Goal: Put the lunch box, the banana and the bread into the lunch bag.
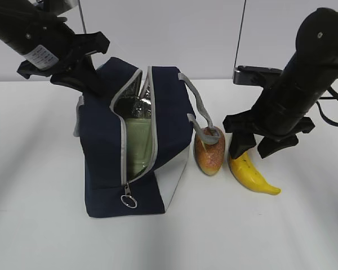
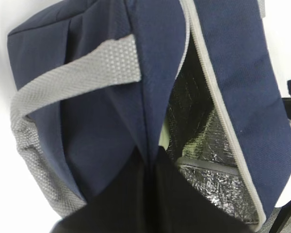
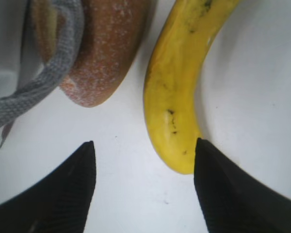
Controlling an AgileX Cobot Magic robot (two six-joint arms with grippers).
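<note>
The navy lunch bag (image 1: pixel 101 146) stands on the table with its zipper open. The green-lidded lunch box (image 1: pixel 138 143) stands inside it; in the left wrist view only a pale green sliver (image 2: pixel 162 138) of it shows beside the silver lining. My left gripper (image 1: pixel 81 79) is shut on the bag's upper fabric edge (image 2: pixel 102 121), its jaws (image 2: pixel 153 165) pinching the navy cloth. The bread (image 1: pixel 209 151) and banana (image 1: pixel 250 173) lie right of the bag. My right gripper (image 1: pixel 258 149) is open just above the banana's near end (image 3: pixel 177 87), which lies by the right finger. The bread (image 3: pixel 111 48) is left of it.
A grey webbing handle (image 1: pixel 200 109) of the bag drapes over the bread, also seen in the right wrist view (image 3: pixel 48 82). The metal ring pull (image 1: pixel 129 201) hangs at the bag's lower front. White table surface (image 1: pixel 270 236) lies around the objects.
</note>
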